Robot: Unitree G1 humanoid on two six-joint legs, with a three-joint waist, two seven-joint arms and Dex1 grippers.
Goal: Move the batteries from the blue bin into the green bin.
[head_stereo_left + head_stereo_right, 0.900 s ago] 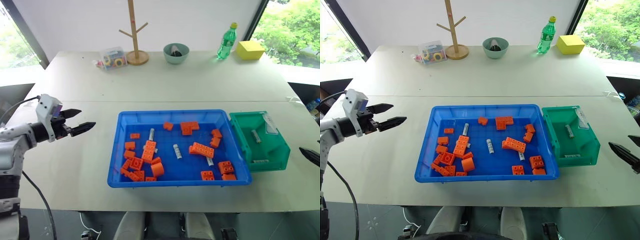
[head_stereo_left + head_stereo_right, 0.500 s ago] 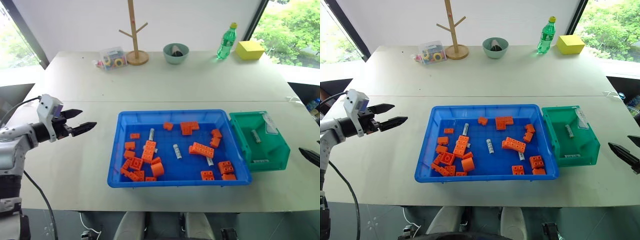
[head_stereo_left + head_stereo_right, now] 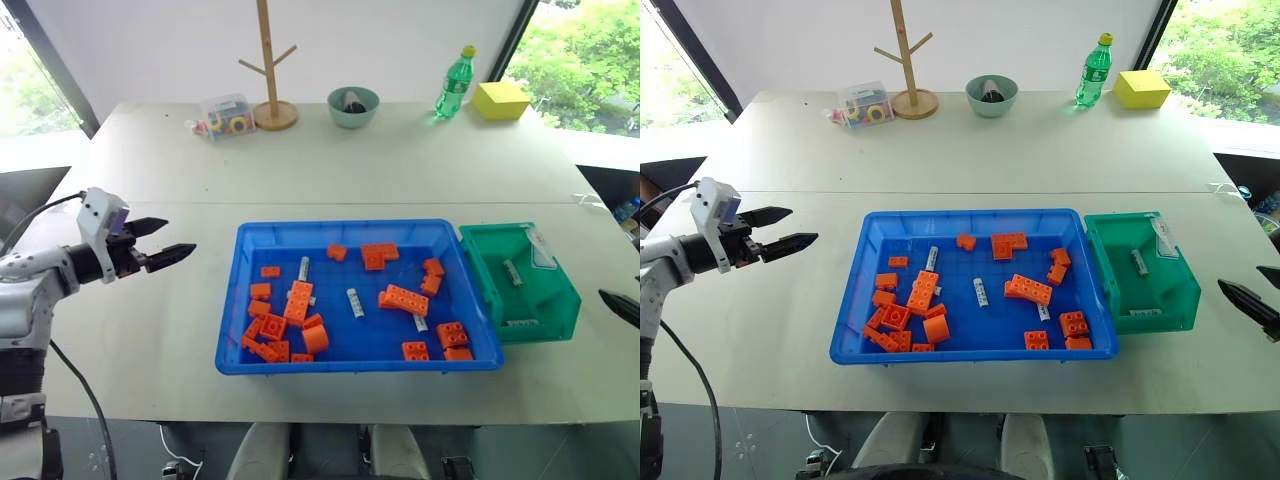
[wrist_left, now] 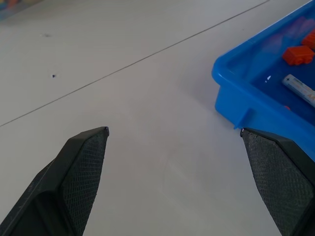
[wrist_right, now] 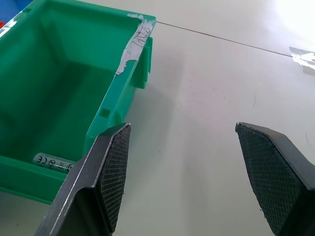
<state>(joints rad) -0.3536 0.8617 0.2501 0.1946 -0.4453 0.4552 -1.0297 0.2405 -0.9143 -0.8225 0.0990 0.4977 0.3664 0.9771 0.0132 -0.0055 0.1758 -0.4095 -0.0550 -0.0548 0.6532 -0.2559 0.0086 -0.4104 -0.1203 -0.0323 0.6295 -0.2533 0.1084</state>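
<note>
The left gripper (image 3: 165, 243) hovers over the table's left edge, pointing at the blue bin (image 3: 240, 300). It is wide open and empty. The right gripper (image 5: 182, 142) is open beside the green bin (image 5: 123, 64), holding nothing.

Bright, even daylight pours in from the windows at both far corners, leaving the pale table (image 3: 380, 165) washed soft grey-white with only faint shadows under the blue bin (image 3: 240, 300) and the green bin (image 3: 560, 310). Head views are crisp in the middle, the greenery outside blown out and hazy at the upper right. In the right wrist view there's a hot glare patch on the tabletop at the far corner, and the textured black fingers (image 5: 110, 172) look sharp.
</note>
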